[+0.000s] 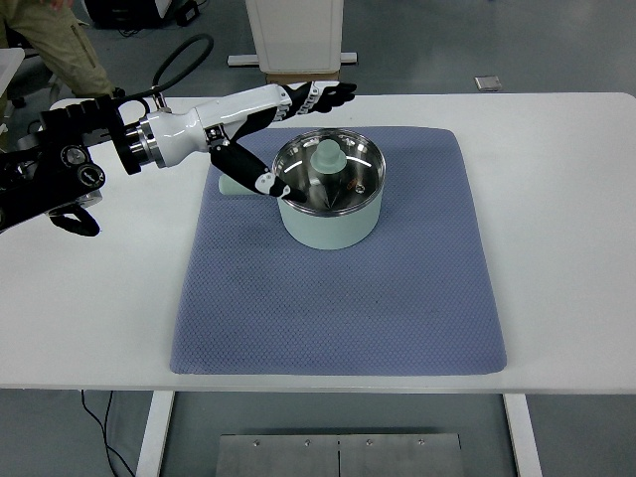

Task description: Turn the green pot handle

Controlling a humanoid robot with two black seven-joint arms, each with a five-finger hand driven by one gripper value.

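Left hand [260, 119] spread and holding nothing, fingers [328, 94] stretched past the far edge of the blue mat [397, 298], thumb [243, 169] angled down over the pot handle [237, 185]. Green pot [329, 194] just beside, lidded, on the mat's far half, atop the white table [566, 219].

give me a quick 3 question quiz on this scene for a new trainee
1. True or false: the left hand is gripping the pot's lid knob.
2. What lies under the pot? A) bare table B) blue mat C) metal tray
3. Toward which side of the picture does the pot handle point?

Key:
1. False; the hand is open, fingers stretched out behind the pot, thumb down by the handle.
2. B, the blue mat.
3. Left, toward the left arm.
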